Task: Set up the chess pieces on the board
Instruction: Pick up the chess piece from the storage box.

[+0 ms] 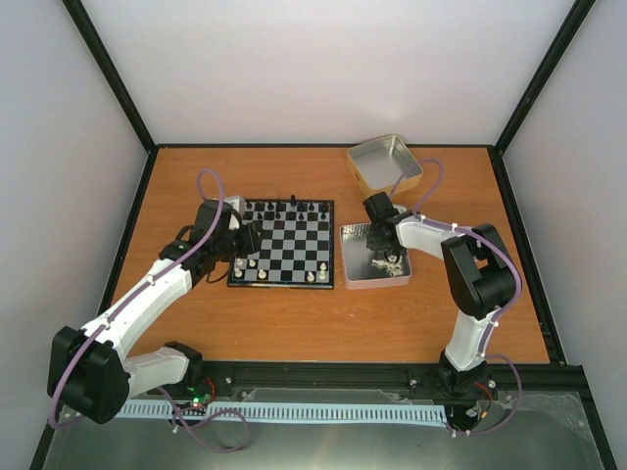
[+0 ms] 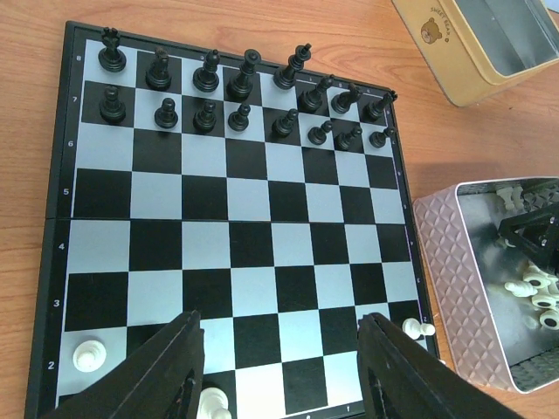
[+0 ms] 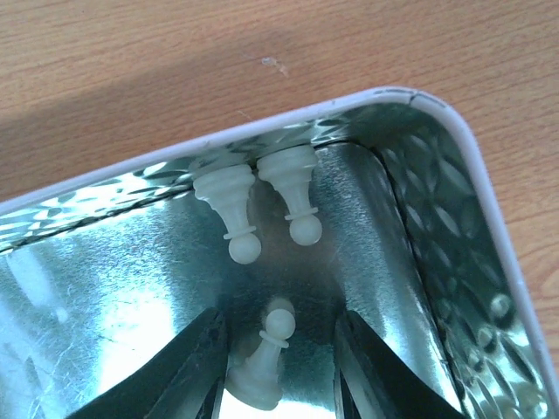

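Note:
The board (image 1: pixel 284 250) (image 2: pixel 227 227) lies left of centre. A few white chess pieces (image 2: pixel 88 354) stand on its near rows, one at the right edge (image 2: pixel 417 329). My left gripper (image 1: pixel 240 240) (image 2: pixel 279 327) hovers open over the near rows with nothing between its fingers. My right gripper (image 1: pixel 380 250) (image 3: pixel 279 321) is down inside the pink tin (image 1: pixel 345 257), its jaws open either side of a lying white pawn (image 3: pixel 266 367). Two more white pawns (image 3: pixel 236 209) lie against the tin's wall (image 3: pixel 419 227). More white pieces (image 2: pixel 533 288) lie in the tin.
Black pieces (image 2: pixel 236 96) fill the board's two far rows. A second tin (image 1: pixel 384 162) (image 2: pixel 454 44) sits tilted at the back right, close behind the pink one. Bare wooden table (image 1: pixel 392 323) lies in front of the board and tins.

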Controlling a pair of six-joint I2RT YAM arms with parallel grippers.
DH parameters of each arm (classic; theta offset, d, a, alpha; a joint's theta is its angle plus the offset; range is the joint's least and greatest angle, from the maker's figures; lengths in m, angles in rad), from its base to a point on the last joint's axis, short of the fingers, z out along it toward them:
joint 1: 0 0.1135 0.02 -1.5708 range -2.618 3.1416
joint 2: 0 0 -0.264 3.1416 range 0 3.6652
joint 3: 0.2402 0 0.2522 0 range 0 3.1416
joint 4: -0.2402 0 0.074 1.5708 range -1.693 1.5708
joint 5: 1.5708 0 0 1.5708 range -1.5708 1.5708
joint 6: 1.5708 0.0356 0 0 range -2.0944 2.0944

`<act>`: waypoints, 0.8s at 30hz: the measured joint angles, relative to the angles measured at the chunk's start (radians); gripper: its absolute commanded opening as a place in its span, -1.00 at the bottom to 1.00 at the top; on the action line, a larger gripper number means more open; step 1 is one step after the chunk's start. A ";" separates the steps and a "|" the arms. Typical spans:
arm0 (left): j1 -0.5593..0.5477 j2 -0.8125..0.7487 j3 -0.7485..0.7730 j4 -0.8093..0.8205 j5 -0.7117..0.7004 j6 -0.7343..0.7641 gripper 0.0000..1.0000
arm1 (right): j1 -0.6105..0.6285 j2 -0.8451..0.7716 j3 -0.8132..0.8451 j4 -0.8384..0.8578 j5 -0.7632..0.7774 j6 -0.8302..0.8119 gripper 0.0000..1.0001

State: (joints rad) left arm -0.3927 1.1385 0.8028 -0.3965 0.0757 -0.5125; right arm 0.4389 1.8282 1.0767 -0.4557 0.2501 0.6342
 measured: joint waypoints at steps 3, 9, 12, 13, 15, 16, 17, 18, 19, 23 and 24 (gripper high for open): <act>0.000 0.000 -0.002 0.000 0.000 0.000 -0.01 | 0.000 0.000 0.001 -0.005 0.002 0.014 -0.45; 0.000 0.000 -0.006 0.000 0.000 0.000 -0.01 | 0.000 -0.002 0.000 -0.012 -0.002 0.031 -0.69; 0.000 0.000 -0.006 0.000 0.000 0.000 -0.01 | 0.000 -0.007 -0.003 -0.011 -0.007 0.038 -0.70; 0.000 0.000 -0.006 0.000 0.000 0.000 -0.01 | 0.000 -0.010 -0.005 -0.011 -0.008 0.038 -0.70; 0.000 0.000 -0.006 0.000 0.000 0.000 -0.01 | 0.000 -0.022 -0.021 0.001 -0.017 0.036 -0.70; 0.000 0.000 -0.006 0.000 0.001 0.000 0.00 | 0.000 -0.029 -0.029 0.005 -0.023 0.034 -0.70; 0.000 -0.001 -0.006 0.000 0.003 0.000 0.00 | 0.001 -0.042 -0.045 0.019 -0.032 0.024 -0.70; 0.000 -0.001 -0.006 0.000 0.004 0.000 0.00 | 0.001 -0.055 -0.059 0.029 -0.040 0.015 -0.70; 0.000 -0.003 -0.006 0.000 0.007 -0.001 0.01 | 0.002 -0.068 -0.071 0.039 -0.050 0.005 -0.70; 0.000 -0.005 -0.006 0.001 0.031 -0.001 0.03 | 0.004 -0.174 -0.137 0.134 -0.119 -0.065 -0.65; 0.000 -0.005 -0.006 0.001 0.039 -0.001 0.03 | 0.004 -0.202 -0.151 0.160 -0.134 -0.080 -0.64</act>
State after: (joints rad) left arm -0.3927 1.1332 0.7971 -0.3954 0.1150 -0.5137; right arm 0.4431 1.6264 0.9260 -0.2955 0.1165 0.5545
